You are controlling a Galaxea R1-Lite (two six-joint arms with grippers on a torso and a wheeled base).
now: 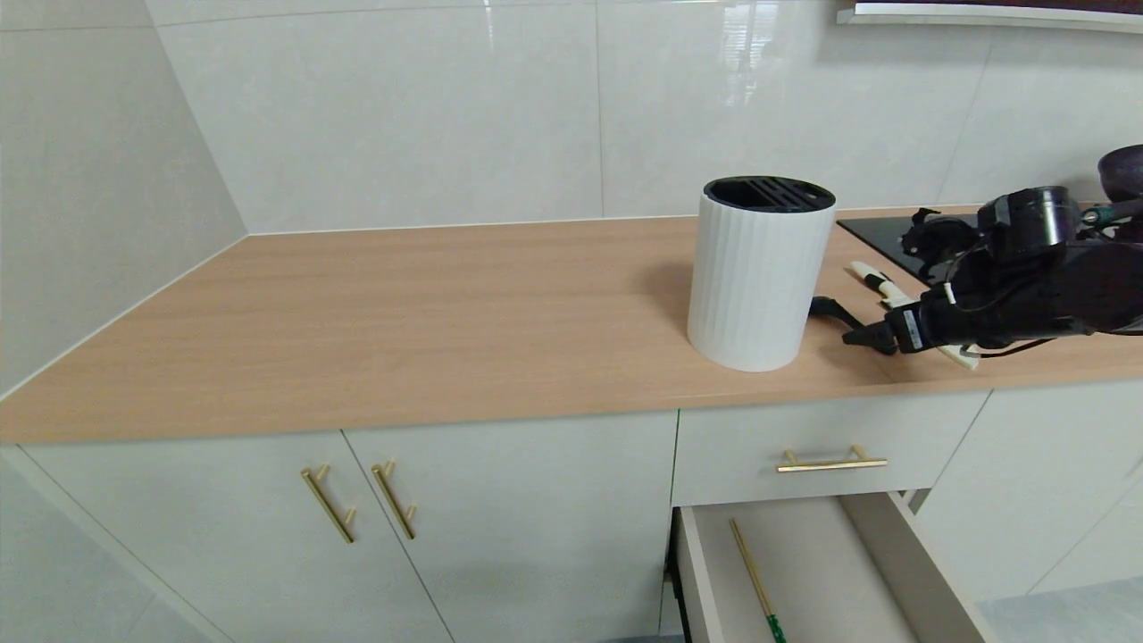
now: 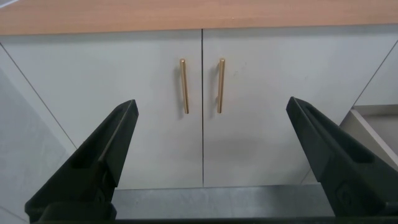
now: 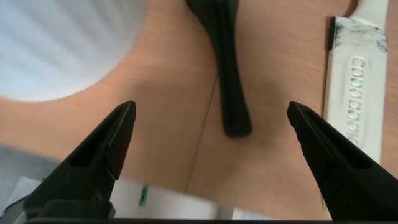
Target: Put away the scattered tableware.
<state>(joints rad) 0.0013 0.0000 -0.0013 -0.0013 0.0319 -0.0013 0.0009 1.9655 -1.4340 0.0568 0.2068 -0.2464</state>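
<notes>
Counter (image 1: 402, 313) of smooth woodgrain, ribbed white cylindrical holder (image 1: 755, 277), slim black handle (image 3: 230, 74), right tool (image 3: 210, 111) splayed

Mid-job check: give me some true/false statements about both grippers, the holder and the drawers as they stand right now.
1. The right gripper is open over the black handle lying on the counter. True.
2. The white holder is tipped on its side. False: it stands upright on the counter.
3. The lower drawer is open with a green-tipped chopstick inside. True.
4. The left gripper holds the white-handled utensil. False: it is open and empty, facing the cupboard doors; that utensil lies on the counter.
</notes>
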